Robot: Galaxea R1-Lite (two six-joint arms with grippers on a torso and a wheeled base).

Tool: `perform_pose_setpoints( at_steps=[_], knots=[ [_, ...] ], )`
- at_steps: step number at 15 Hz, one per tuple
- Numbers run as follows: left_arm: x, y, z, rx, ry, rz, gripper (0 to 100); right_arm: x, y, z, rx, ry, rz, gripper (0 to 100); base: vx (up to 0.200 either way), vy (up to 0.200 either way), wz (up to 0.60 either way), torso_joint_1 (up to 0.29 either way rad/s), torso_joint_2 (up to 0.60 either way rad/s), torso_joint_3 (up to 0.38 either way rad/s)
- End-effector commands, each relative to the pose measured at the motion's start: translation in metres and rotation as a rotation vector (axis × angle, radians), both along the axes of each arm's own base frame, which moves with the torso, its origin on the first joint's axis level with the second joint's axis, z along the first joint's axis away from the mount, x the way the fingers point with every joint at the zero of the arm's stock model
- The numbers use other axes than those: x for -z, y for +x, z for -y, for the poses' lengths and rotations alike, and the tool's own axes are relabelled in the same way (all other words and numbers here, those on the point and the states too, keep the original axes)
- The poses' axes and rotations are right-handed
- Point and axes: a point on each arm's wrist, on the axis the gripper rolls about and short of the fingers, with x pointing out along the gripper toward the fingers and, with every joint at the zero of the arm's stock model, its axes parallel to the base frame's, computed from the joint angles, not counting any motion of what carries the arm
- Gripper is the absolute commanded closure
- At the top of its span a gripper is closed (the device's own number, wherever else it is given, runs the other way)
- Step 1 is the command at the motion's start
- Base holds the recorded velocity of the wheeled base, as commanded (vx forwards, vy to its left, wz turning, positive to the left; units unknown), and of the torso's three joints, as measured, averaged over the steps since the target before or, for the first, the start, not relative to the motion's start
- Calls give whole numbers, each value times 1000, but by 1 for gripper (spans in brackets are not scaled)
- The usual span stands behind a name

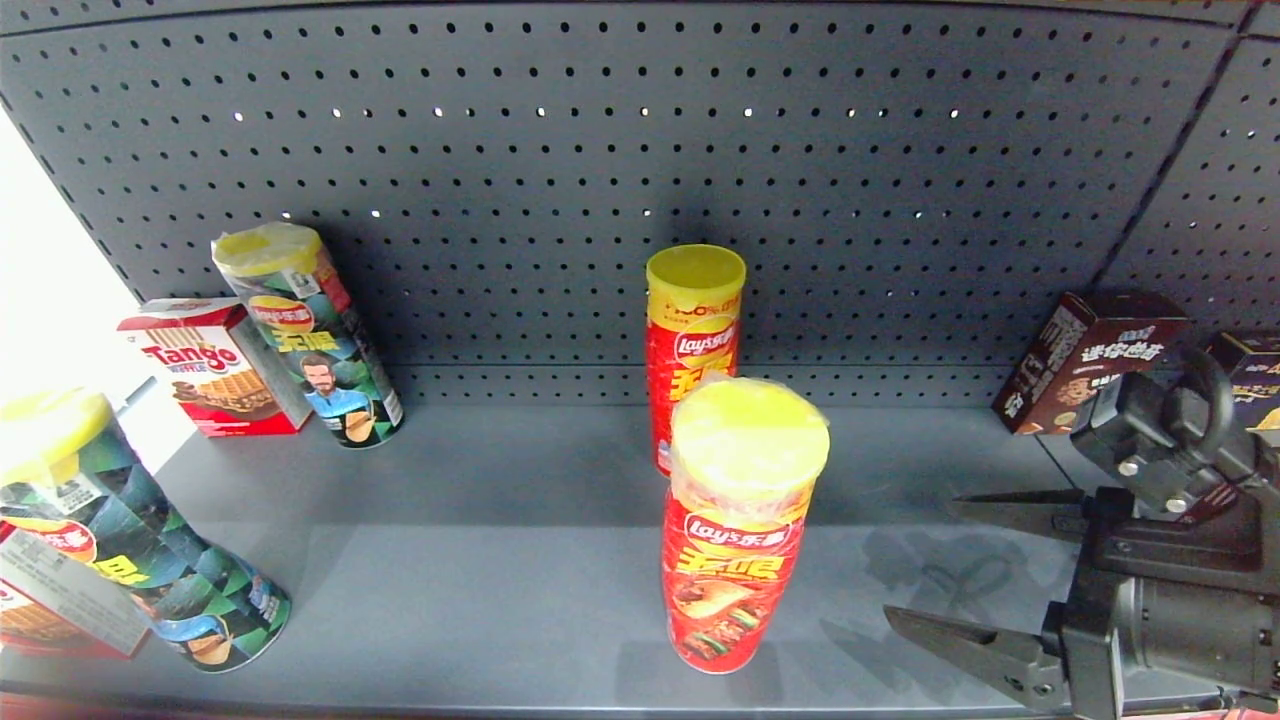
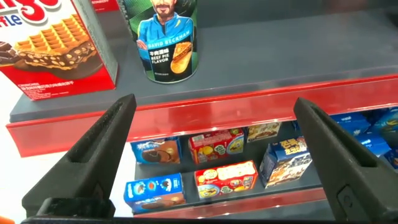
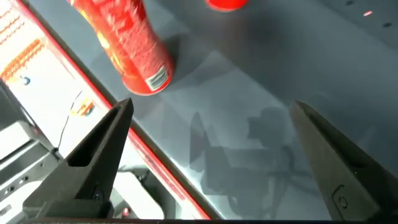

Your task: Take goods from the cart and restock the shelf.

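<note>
Two red chip cans with yellow lids stand upright on the grey shelf (image 1: 500, 560): the front can (image 1: 738, 525) near the shelf's front edge, the rear can (image 1: 693, 345) right behind it by the pegboard. My right gripper (image 1: 925, 565) hangs open and empty over the shelf, to the right of the front can, apart from it. The right wrist view has the front can (image 3: 127, 46) ahead of the spread fingers (image 3: 99, 162). My left gripper (image 2: 211, 155) is open and empty, below the shelf's red front lip (image 2: 186, 109), facing small snack boxes on the lower shelf.
Green chip cans (image 1: 315, 335) (image 1: 130, 535) and a red wafer box (image 1: 215, 365) stand at the shelf's left. Dark chocolate boxes (image 1: 1090, 360) stand at the back right. A lower shelf holds several small snack boxes (image 2: 217, 162). Bare shelf lies between the groups.
</note>
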Motion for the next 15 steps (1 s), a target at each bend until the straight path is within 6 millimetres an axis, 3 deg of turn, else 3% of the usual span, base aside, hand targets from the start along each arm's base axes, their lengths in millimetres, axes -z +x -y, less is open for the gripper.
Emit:
perform_pose_setpoints(
  at_steps=[1,7,15],
  knots=[
    [0,0,0,-1,0,-2,0,6,8,-9,-13,-29,-25,0,0,0,0,0,0,0],
    [0,0,0,-1,0,-2,0,14,16,-22,-31,-60,-54,0,0,0,0,0,0,0],
    [0,0,0,-1,-2,-2,0,11,41,-43,5,-68,-38,0,0,0,0,0,0,0]
  ],
)
